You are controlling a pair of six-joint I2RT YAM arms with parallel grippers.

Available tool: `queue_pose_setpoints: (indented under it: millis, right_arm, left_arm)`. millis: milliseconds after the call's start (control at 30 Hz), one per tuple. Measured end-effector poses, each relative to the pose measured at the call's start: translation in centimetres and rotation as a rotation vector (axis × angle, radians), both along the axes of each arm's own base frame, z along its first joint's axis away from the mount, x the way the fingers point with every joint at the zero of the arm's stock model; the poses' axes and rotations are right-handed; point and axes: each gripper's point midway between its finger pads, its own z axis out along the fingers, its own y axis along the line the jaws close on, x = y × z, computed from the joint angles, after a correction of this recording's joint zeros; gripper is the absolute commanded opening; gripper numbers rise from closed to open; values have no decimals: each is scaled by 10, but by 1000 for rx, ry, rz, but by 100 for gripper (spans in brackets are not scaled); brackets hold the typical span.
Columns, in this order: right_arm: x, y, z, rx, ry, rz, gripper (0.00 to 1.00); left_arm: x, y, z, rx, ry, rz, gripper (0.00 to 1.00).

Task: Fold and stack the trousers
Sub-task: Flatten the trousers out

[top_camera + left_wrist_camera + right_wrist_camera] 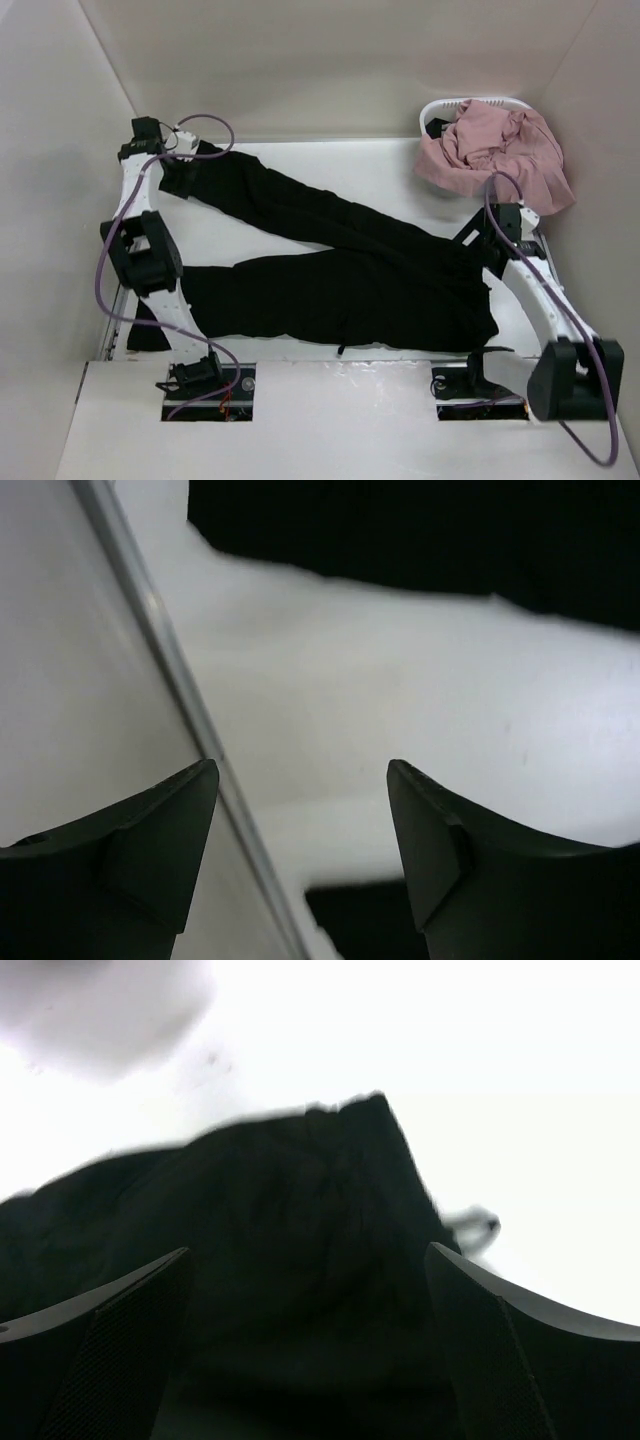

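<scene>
Black trousers point(340, 290) lie spread on the white table point(330, 160), both legs reaching left and the waist at the right. My left gripper point(185, 170) is at the far left by the cuff of the far leg. In the left wrist view it point(303, 770) is open and empty over bare table, with black cloth point(400, 530) ahead and a little below. My right gripper point(478, 238) is over the waist end. In the right wrist view it point(308, 1250) is open, with the black cloth point(290, 1220) between and under the fingers, not gripped.
A white basket point(440, 108) at the back right holds a heap of pink cloth point(495, 150). White walls close in the table on the left, back and right. A metal rail point(170, 660) runs along the table's left edge.
</scene>
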Motion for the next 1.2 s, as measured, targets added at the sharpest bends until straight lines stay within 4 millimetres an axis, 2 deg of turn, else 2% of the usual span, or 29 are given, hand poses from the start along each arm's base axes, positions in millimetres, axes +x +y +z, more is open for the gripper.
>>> queue_pose_setpoints:
  millis: [67,200,333,400,500,533,567,667,733,900,1033,1100,1200]
  right_arm:
    - [13,-4,-16,-11,39,21,100]
    - [25,-2,-53,-17,144,78,100]
    - [26,-1,-76,-10,220,106,100]
    - [28,-3,-80,-8,233,106,100]
    - [35,-6,-82,-8,243,102,99]
    - [37,-6,-82,-10,246,104,91]
    - [40,-7,-83,-12,250,105,83]
    - [45,-10,-87,-16,257,104,63]
    - [48,-15,-88,-18,256,97,61]
    - [57,-27,-87,-28,232,81,63]
    - [64,-29,-84,-48,210,102,72]
    - [66,-28,-80,-61,198,121,78]
    - [72,-28,-64,-81,155,139,85]
  left_arm:
    - [28,-4,-21,-44,-5,31,68]
    - [62,-27,-58,-110,-13,57,72]
    - [88,-46,-77,-124,-50,50,73]
    - [105,-45,-84,-83,-72,51,71]
    - [123,-27,-106,36,-75,58,65]
    - [125,-22,-110,67,-74,53,63]
    - [127,-15,-104,108,-88,52,61]
    - [118,3,-107,194,-78,41,59]
    - [99,16,-109,238,-45,33,59]
    - [33,51,-110,301,86,27,63]
    - [-12,55,-106,285,182,6,72]
    - [-14,49,-97,261,174,-6,72]
    - [8,43,-66,221,85,5,72]
